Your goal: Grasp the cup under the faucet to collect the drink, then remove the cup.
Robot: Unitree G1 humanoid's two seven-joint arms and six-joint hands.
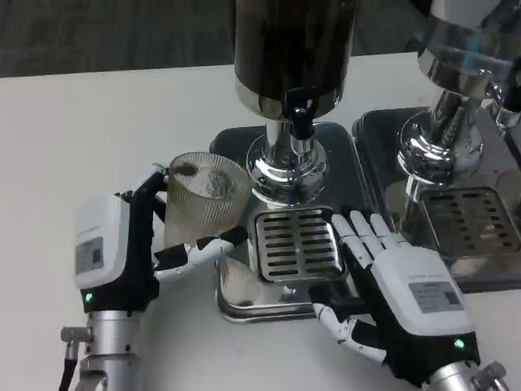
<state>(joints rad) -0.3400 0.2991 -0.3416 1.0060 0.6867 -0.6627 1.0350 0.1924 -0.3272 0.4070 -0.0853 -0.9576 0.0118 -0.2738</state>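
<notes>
A clear ribbed cup is held by my left hand, whose fingers wrap around its sides. The cup is held tilted at the left edge of the dispenser's base, left of the slotted drip grille and not under the faucet. The faucet is a black and chrome tap hanging from the dark drink dispenser above the grille. My right hand lies flat with its fingers stretched out over the right side of the drip tray, holding nothing.
A second chrome dispenser with its own drip grille stands to the right, close beside my right hand. Bare white table lies to the left and front.
</notes>
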